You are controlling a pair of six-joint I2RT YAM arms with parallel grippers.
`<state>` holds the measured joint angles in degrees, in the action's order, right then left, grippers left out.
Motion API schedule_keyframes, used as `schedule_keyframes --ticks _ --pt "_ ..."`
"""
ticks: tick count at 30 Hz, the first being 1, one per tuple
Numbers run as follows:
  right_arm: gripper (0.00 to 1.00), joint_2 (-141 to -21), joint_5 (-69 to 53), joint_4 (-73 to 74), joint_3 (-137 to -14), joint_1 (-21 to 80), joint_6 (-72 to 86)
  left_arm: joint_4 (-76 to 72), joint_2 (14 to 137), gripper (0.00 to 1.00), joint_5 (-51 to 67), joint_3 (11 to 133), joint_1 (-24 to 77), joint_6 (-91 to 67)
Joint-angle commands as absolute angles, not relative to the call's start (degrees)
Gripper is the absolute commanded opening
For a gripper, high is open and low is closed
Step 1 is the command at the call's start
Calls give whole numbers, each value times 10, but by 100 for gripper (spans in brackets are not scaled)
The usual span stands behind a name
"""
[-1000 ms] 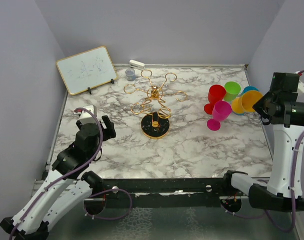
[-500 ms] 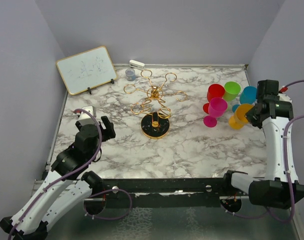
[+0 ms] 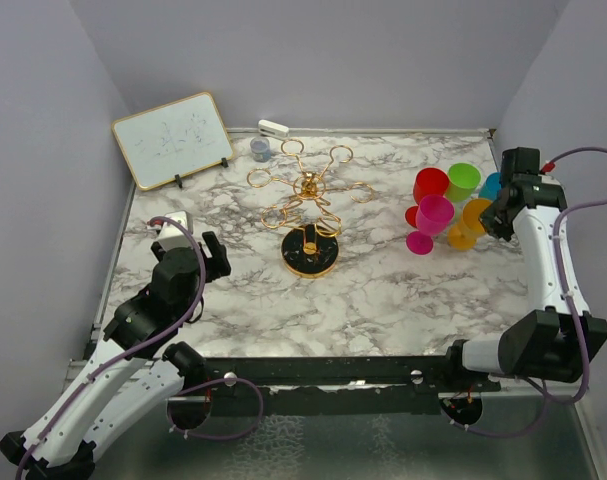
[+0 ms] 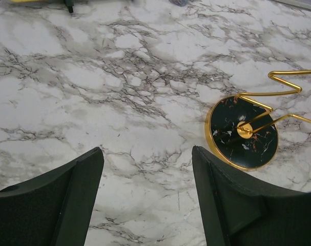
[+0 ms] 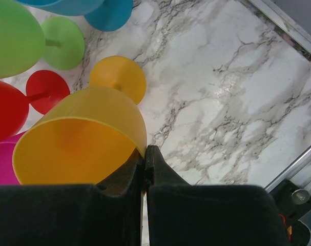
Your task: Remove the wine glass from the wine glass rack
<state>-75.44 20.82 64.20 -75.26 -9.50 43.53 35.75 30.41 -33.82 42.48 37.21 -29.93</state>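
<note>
Jaws: right gripper [image 5: 145, 151] pinches orange wine glass [image 5: 78, 133] by its rim, stem upright, mouth up; left gripper [image 4: 147, 169] apart.

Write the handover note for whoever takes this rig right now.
Left gripper: open, holding nothing, over the marble table to the left of the rack's base.
Right gripper: shut on the rim of the orange wine glass, at the table's right side beside the red glass, green glass, magenta glass and blue glass.
Wine glass rack: mid-table, rings bare.
Done: glass is off the rack.
Left: probably seat its foot (contact unclear), open the right gripper, pull back.
</note>
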Motion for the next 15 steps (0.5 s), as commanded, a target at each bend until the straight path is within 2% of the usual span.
schedule_keyframes --ticks 1,11,15 --pt "1 -774 180 583 -755 -99 428 372 303 72 -362 432 374 -304" --pt "2 -810 155 559 -747 -99 428 374 310 72 -366 433 374 -306" --pt "8 -813 158 554 -738 -99 425 373 312 72 -367 433 374 -306"
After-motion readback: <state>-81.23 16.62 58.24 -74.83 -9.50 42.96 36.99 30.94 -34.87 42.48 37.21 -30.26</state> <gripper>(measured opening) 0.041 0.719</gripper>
